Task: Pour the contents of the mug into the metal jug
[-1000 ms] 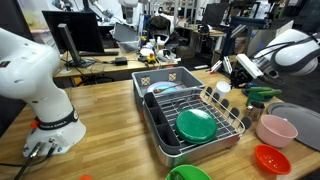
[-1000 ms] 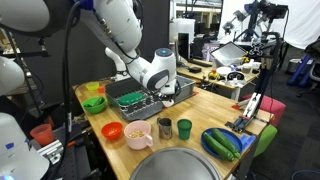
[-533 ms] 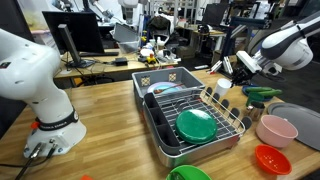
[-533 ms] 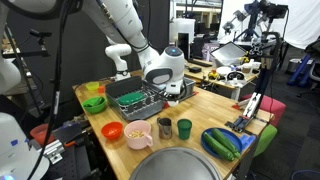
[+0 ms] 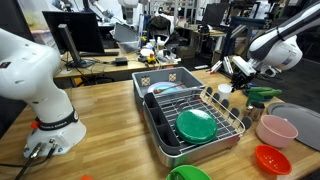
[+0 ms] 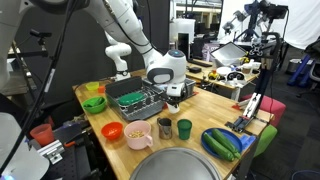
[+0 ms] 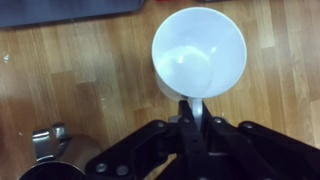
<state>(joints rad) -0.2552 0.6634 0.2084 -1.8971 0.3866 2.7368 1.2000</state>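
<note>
As the wrist camera looks straight down on the wooden table (image 7: pixel 90 80), the metal jug (image 7: pixel 55 150) shows at lower left, only part of its rim and wall in frame. Right of it, and apart from it, the mug (image 7: pixel 198 55) shows mouth-up, small and plain white; its contents cannot be made out. The gripper (image 7: pixel 197 108) enters from the bottom edge, its fingers drawn together on a narrow white part at the mug's near side; handle or rim, the view does not settle. Whether the mug rests on the wood or hangs above it cannot be told.

In an exterior view, left to right: a white robot base (image 5: pixel 45 90); a dark dish rack (image 5: pixel 152 112) holding a round green plate (image 5: pixel 195 124); the gripper (image 5: pixel 237 70), tilted down toward the table on the arm entering from the right; green vegetables (image 5: pixel 262 93); a pink bowl (image 5: pixel 277 130) with a red bowl (image 5: pixel 272 158) nearer the camera.

In an exterior view, left to right: a red cup (image 6: pixel 42 133) off the table; a green bowl (image 6: pixel 95 103); the dish rack (image 6: pixel 130 100); the pink bowl (image 6: pixel 140 138); the metal jug (image 6: pixel 164 127) and a green cup (image 6: pixel 184 127) side by side near the table edge; the gripper (image 6: pixel 172 92) above and behind them, beside the rack.
</note>
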